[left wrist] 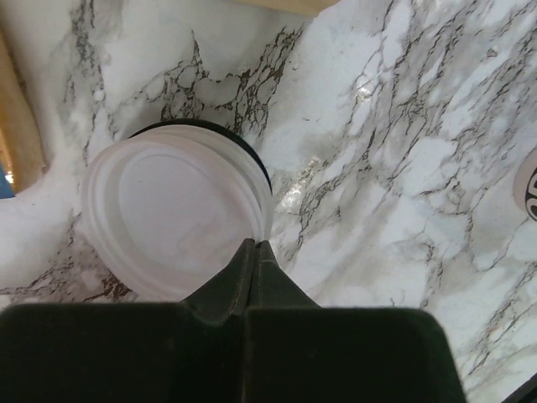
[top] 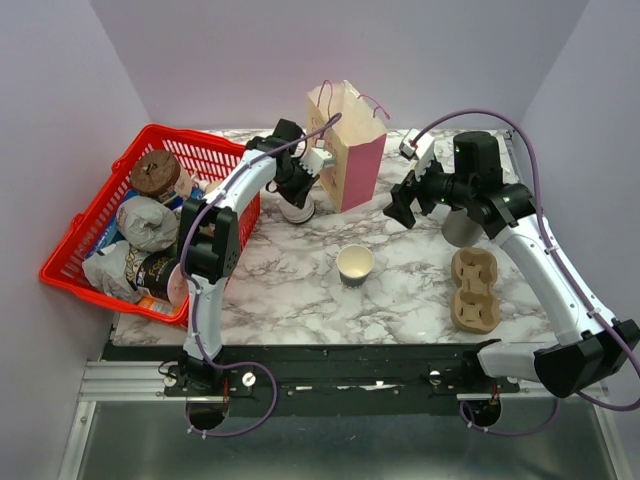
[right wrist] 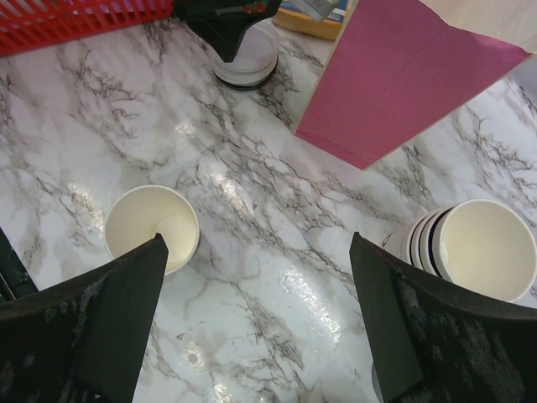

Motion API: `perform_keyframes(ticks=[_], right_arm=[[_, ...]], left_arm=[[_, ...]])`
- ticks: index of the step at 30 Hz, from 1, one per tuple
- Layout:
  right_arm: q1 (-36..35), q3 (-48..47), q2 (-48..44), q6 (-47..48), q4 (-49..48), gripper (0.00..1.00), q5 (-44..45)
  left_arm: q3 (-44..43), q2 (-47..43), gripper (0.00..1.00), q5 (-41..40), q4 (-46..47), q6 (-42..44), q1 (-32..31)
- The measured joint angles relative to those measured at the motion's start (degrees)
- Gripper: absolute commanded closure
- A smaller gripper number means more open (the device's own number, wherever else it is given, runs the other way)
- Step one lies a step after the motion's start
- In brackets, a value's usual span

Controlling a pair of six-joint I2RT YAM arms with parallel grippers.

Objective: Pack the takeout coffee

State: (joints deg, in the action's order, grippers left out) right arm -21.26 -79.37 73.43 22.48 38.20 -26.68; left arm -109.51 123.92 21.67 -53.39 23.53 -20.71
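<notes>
Marble desk (top: pixel 300 290), centre: takeout coffee cup (top: pixel 355 264) upright, unlidded; left hand (left wrist: pixel 256 245) clenched at rim of white lid (left wrist: pixel 168 210) beside pink bag (top: pixel 355 150), hold unconfirmed; right hand (right wrist: pixel 258 252) released over desk; advised: lift lid level, seat squarely on cup before bagging.

Red plastic basket (top: pixel 88 215) of crumpled packets far left. Pink-and-cream paper bag (top: pixel 360 170) upright far centre. Brown moulded-pulp cup carrier (top: pixel 474 290) near right. Stack of plain cream paper cups (right wrist: pixel 482 252) right of bag. White marble tabletop (top: pixel 300 300).
</notes>
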Motion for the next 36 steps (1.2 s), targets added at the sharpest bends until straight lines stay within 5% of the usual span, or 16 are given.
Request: perform_keyframes(ticks=[13,22,30,36], right_arm=[[0.00,0.00,0.74,0.00,-0.02,0.02,-0.04],[0.00,0.00,0.94,0.02,-0.02,0.02,-0.11],[0.00,0.61,0.35,0.66,0.02,0.02,-1.53],[0.00,3.50,-3.93,3.69,0.37,0.03,-4.83]], left_arm=[[-6.36,-7.78,1.00,-3.21,-7.15,2.38,-0.04],[4.96,-14.97,1.00,-2.49,-11.06,7.48,-0.02],[16.31,-22.75,1.00,9.73,-16.26,16.17,-0.04],[16.06,-27.91,1.00,24.50,-19.85,23.39,-0.24]])
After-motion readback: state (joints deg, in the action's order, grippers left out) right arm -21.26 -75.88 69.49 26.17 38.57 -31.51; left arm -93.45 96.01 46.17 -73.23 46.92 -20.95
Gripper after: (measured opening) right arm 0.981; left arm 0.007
